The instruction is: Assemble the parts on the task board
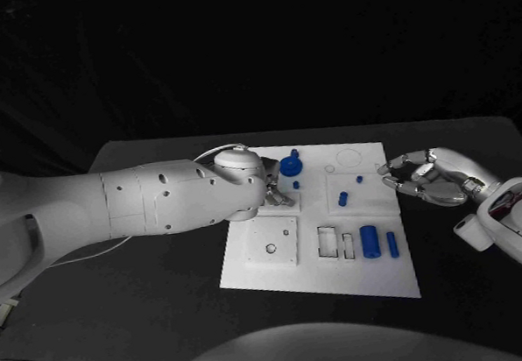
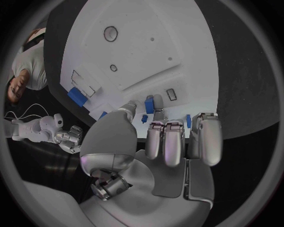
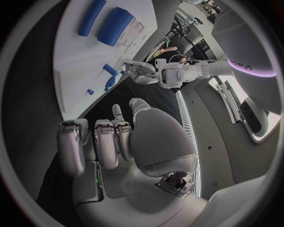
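Task board (image 1: 253,270) lies flat mid-table (image 1: 123,311), white plate with blue parts on it. Left robot hand (image 1: 261,185) sits over the board's far-left area, fingers pointing down, right beside a round blue part (image 1: 291,165) standing there. Left wrist view shows a small blue part (image 2: 149,106) at its fingertips (image 2: 156,101), looks pinched between thumb and finger (hard to be sure, it's small). Right robot hand (image 1: 426,177) hovers off the board's right edge, fingers curled in, nothing in it. Large blue cylinder (image 1: 370,240) and a slim blue bar (image 1: 393,244) lie near the board's front right, beside the rectangular slots (image 1: 337,241); small blue peg (image 1: 343,198) mid-board.

Step in hand, my guess: left is seating or picking a small part at the far-left cluster. Next move calls for fine alignment over its hole, straight down push, then let go without tipping the round part next to it. Most parts not yet placed.
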You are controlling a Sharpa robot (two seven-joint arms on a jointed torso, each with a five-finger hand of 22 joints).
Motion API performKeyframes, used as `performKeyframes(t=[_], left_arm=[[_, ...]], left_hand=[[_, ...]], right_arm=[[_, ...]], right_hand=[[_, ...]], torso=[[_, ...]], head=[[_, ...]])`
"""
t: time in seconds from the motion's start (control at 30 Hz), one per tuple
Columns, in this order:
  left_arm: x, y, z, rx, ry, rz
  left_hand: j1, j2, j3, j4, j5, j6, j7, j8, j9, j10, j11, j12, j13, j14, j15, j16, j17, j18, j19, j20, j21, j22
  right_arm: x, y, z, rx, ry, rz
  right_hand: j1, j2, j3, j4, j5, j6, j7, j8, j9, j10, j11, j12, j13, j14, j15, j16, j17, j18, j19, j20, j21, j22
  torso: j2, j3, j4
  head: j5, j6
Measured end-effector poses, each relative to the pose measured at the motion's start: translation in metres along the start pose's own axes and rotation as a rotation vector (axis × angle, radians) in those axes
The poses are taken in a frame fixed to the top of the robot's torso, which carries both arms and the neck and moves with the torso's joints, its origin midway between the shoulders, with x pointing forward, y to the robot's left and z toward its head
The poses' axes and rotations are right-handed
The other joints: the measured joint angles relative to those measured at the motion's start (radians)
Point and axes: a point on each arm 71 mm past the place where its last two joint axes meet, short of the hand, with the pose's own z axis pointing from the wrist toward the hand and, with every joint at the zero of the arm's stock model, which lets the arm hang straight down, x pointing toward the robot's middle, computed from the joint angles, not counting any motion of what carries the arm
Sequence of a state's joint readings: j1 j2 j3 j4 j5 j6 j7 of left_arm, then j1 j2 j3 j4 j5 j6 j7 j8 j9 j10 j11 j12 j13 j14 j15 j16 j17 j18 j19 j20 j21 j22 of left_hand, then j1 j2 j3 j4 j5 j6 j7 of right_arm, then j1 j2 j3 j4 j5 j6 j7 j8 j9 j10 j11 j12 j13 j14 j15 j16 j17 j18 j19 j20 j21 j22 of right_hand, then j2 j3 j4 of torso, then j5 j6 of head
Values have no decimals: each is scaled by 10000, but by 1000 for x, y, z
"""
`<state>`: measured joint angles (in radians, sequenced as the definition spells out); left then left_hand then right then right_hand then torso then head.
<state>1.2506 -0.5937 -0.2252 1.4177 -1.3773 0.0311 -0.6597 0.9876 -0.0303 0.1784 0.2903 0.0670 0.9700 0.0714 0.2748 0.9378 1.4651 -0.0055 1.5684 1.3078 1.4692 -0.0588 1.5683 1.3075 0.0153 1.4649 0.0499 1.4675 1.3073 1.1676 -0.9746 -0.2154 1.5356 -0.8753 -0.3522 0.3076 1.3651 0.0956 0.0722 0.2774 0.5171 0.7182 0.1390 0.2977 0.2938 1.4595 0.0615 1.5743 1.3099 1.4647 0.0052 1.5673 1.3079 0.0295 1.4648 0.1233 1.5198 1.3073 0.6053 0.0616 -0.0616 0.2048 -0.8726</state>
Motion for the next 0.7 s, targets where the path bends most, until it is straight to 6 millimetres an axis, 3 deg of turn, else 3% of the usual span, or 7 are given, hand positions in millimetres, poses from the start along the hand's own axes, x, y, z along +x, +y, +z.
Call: performKeyframes(t=[0.27,0.3,0.33,0.4,0.47,0.7], left_arm=[[0,-1,0,14,5,79],[0,-1,0,12,7,98],[0,-1,1,5,9,120],[0,-1,1,6,10,167],[0,-1,1,4,12,207],[0,-1,1,2,-13,391]], left_hand=[[-105,106,-207,13,114,-22,-21,0,9,0,0,0,0,-34,34,0,0,1,36,36,0,0],[-105,106,-217,14,125,-111,8,0,303,0,0,0,0,-34,34,0,0,1,36,36,0,0],[-139,139,-275,19,175,-337,32,-7,1021,0,0,0,1,-34,34,0,0,0,36,36,0,0],[-226,226,-374,31,258,-399,34,-7,1087,0,0,0,1,-34,34,0,-1,0,36,36,0,0],[-348,349,-466,46,359,-541,57,-7,1506,21,19,0,0,-34,34,0,-1,0,24,48,0,0],[-643,568,-541,44,1118,-776,83,118,1810,37,36,0,0,-34,33,0,-1,0,0,72,-1,0]], right_arm=[[0,0,0,4,21,8],[0,0,0,4,24,9],[0,0,0,4,26,10],[0,0,0,5,34,13],[0,0,0,9,39,15],[0,0,0,21,55,20]], right_hand=[[-1,-1,0,0,0,0,0,0,0,0,0,2,0,0,0,0,-1,-1,0,0,0,6],[0,-1,0,0,0,0,0,0,0,0,1,2,0,0,0,0,-1,-1,0,0,0,8],[-1,-1,0,0,0,0,0,0,0,-1,1,3,0,0,0,0,-1,-1,0,0,0,8],[-1,-1,0,0,0,0,0,0,0,-1,1,4,1,0,0,0,-1,0,0,0,0,8],[-1,-1,28,-28,0,0,0,0,0,3,-3,4,2,0,0,0,-2,-1,0,0,0,8],[-1,-1,28,-28,3,0,0,0,0,23,-23,5,9,0,0,0,-2,0,0,0,0,7]], torso=[[0,0,7],[0,0,6],[1,0,6],[2,0,6],[3,0,6],[2,0,6]], head=[[-8,0],[-8,0],[-8,0],[-8,0],[-14,0],[-16,0]])
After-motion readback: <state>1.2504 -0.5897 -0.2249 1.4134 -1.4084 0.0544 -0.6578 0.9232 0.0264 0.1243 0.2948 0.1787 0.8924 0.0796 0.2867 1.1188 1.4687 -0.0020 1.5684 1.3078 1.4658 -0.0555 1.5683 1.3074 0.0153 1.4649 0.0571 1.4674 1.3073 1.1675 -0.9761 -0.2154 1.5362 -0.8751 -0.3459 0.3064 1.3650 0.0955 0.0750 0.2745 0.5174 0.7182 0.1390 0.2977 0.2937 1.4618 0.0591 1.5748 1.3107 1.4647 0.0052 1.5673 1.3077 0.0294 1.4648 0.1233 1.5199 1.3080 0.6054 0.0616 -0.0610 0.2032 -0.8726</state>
